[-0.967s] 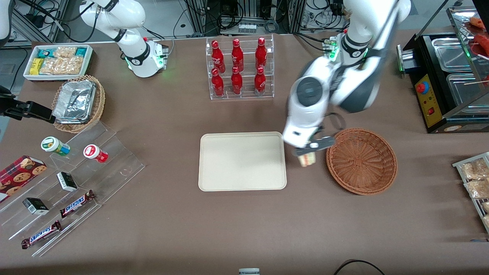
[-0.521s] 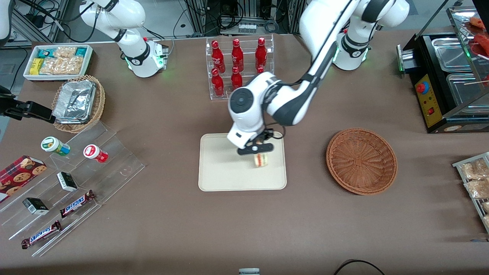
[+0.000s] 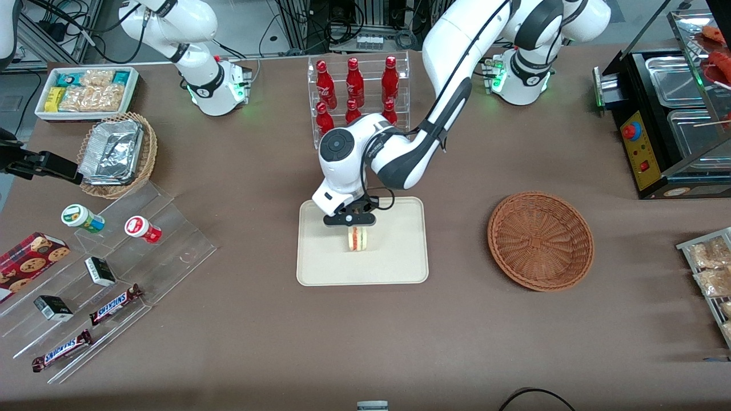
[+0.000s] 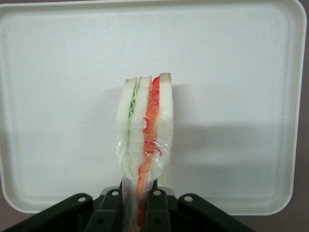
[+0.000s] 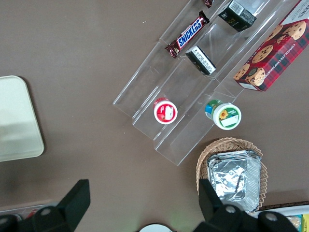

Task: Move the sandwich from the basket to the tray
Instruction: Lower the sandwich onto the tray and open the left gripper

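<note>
Sandwich (image 3: 358,238) wedge hangs over the middle of the tray (image 3: 400,268), pinched at one end by the gripper (image 3: 350,220), whose two fingers are closed tight on the bread, one on each side. In the wrist view the sandwich (image 4: 144,140) stands on edge with its cut face toward the camera, showing an orange-red stripe beside a pale green one, wrapped in clear film. Its shadow falls on the cream tray (image 4: 58,63) under it; whether it touches the tray cannot be told.

The basket (image 3: 540,240) sits on the brown table (image 3: 365,342) toward the working arm's end, well apart from the tray, with nothing in it. A clear rack of red bottles (image 3: 357,100) stands farther from the front camera than the tray, partly covered by the arm's wrist. Toward the parked arm's end lie a tan wicker basket with foil trays (image 3: 117,154), stepped clear shelves (image 3: 171,240) with small tubs and chocolate bars, and a cookie box (image 3: 28,260).
</note>
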Robot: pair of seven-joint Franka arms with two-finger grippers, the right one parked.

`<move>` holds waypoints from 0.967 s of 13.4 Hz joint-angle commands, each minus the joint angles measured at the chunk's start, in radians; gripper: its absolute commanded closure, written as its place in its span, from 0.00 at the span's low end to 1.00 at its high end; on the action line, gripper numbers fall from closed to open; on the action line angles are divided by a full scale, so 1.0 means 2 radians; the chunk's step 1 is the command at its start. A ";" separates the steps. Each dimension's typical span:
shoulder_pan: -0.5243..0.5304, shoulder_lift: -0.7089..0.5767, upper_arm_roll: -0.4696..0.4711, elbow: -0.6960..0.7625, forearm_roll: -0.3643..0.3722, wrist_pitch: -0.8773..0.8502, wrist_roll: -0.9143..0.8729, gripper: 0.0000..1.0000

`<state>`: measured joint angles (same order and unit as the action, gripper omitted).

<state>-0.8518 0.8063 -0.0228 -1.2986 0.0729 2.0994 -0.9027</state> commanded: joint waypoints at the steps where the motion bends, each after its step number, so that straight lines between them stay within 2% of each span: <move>1: -0.005 0.029 0.004 0.028 0.001 0.003 -0.001 0.99; 5: -0.004 0.036 0.006 0.029 0.003 0.003 0.002 0.96; 6: -0.004 0.036 0.007 0.029 0.004 0.003 0.003 0.63; 7: -0.004 0.035 0.007 0.029 0.006 0.000 0.005 0.08; 8: -0.004 0.032 0.008 0.029 0.011 -0.005 0.005 0.00; 12: 0.007 -0.024 0.008 0.051 0.003 -0.108 -0.010 0.00; 13: 0.018 -0.055 0.008 0.051 -0.015 -0.132 -0.019 0.00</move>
<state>-0.8417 0.8138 -0.0102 -1.1887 0.0718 1.9310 -0.9156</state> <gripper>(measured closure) 0.194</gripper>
